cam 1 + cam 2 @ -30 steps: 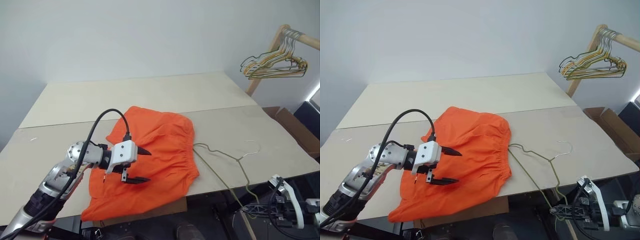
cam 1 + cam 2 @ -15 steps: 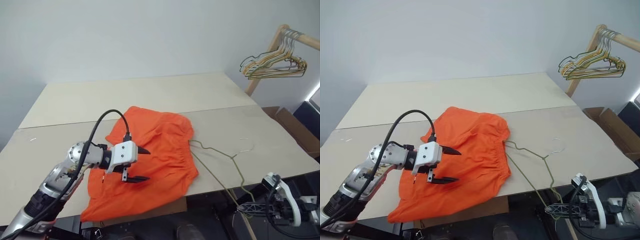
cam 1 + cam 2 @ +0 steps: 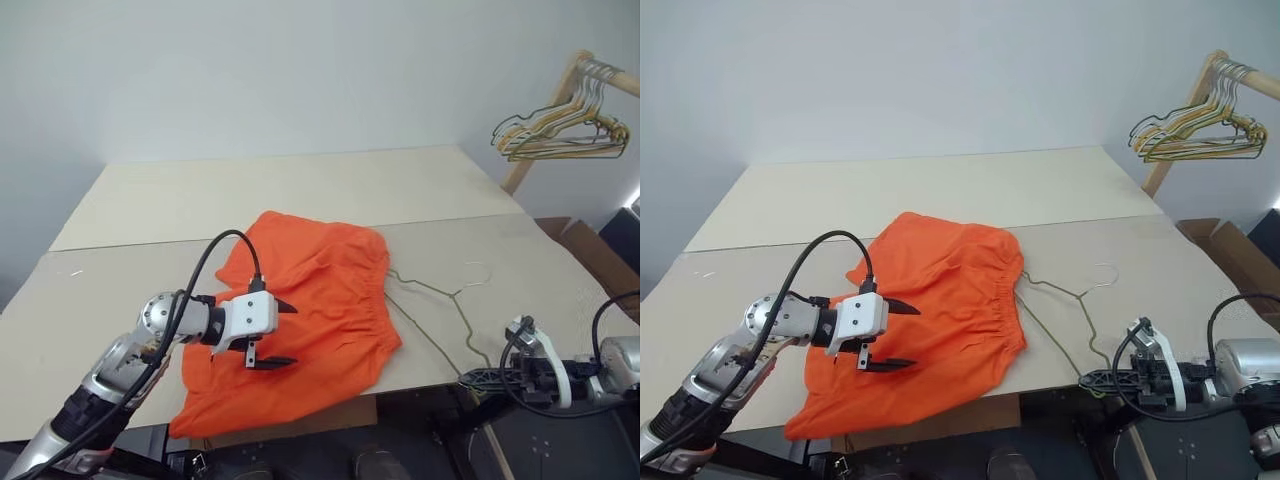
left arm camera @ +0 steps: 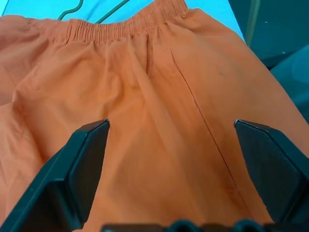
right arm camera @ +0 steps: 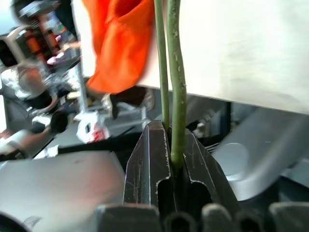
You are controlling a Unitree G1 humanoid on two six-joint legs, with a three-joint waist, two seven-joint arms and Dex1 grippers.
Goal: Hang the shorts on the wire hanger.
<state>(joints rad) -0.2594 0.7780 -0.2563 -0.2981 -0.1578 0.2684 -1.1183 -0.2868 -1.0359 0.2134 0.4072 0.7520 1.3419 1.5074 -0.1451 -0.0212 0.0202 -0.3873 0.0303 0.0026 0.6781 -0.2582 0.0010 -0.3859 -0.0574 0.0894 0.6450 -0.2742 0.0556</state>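
Note:
The orange shorts (image 3: 320,290) lie spread flat on the table, waistband toward the right. My left gripper (image 3: 294,334) hovers open just above their near part, and its wrist view has bare orange fabric (image 4: 159,96) between the wide-apart fingers (image 4: 87,164). The thin grey-green wire hanger (image 3: 440,300) lies on the table to the right of the waistband, one corner sticking out past the front edge. There my right gripper (image 3: 1085,380) is shut on the hanger's wire (image 5: 176,72), pointing left, level with the table's front edge.
A bunch of yellow, green and pale wire hangers (image 3: 560,130) hangs on a wooden rail at the far right. A cardboard box (image 3: 590,250) sits on the floor right of the table (image 3: 250,190). The shorts' near leg droops over the front edge.
My right gripper has come in toward the table's front edge with the hanger's corner in it, sliding the hanger left and farther onto the table. The left gripper stays put.

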